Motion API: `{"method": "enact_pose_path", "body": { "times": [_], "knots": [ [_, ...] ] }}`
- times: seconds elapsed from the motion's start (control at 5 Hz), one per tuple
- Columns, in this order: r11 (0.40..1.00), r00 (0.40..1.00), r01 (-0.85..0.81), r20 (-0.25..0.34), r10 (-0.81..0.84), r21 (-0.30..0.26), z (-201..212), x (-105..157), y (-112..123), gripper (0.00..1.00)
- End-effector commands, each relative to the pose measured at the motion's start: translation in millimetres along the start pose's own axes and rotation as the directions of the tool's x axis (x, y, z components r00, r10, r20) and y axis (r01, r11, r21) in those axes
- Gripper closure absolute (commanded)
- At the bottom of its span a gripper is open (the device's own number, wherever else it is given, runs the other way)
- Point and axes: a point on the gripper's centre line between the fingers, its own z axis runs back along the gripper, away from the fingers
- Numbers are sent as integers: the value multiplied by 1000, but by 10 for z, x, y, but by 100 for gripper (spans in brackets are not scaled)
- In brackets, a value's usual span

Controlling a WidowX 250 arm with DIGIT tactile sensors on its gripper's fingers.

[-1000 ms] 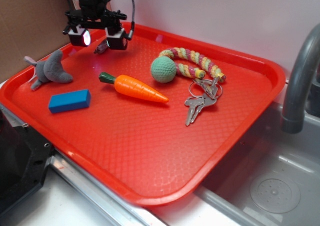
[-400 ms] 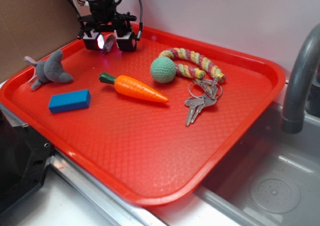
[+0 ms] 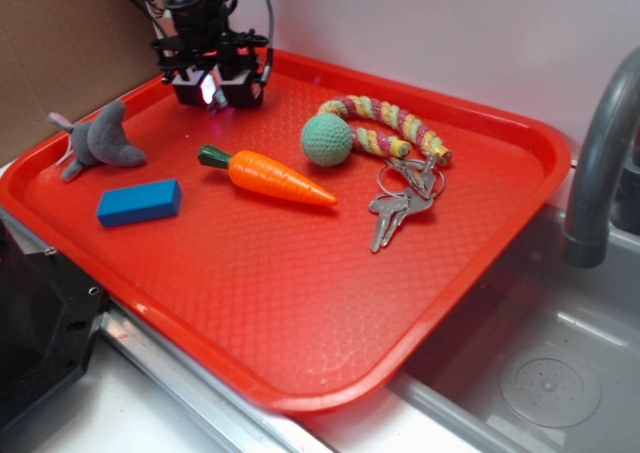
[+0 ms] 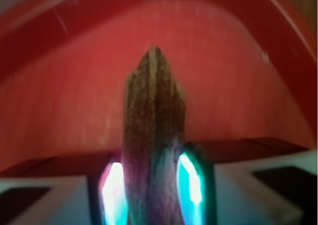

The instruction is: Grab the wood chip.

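Jaws appear clamped on the wood chip, though the wrist view is blurred, at the red tray's far-left corner.

Blurry wood chip apparently between jaws

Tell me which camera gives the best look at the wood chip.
The wrist view. There the wood chip fills the middle of the frame, dark brown and streaky, standing between the glowing pads of the gripper. In the exterior view the gripper at the tray's far corner hides it almost entirely.
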Motion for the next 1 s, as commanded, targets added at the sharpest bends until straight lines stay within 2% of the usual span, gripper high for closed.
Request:
{"method": "enact_pose_path", "body": {
  "times": [0.0, 0.2, 0.4, 0.6, 0.8],
  "knots": [
    [999, 995, 41, 87, -39, -15, 822, -423, -97, 100],
    [997, 994, 74, 84, -75, 14, 1285, -708, -199, 100],
    [979, 979, 195, 75, -191, -53, 1560, -838, -339, 100],
    [939, 946, 324, 70, -318, -114, 1840, -1119, -470, 100],
    [923, 933, 360, 62, -355, -138, 1915, -1177, -441, 100]
  ]
}}
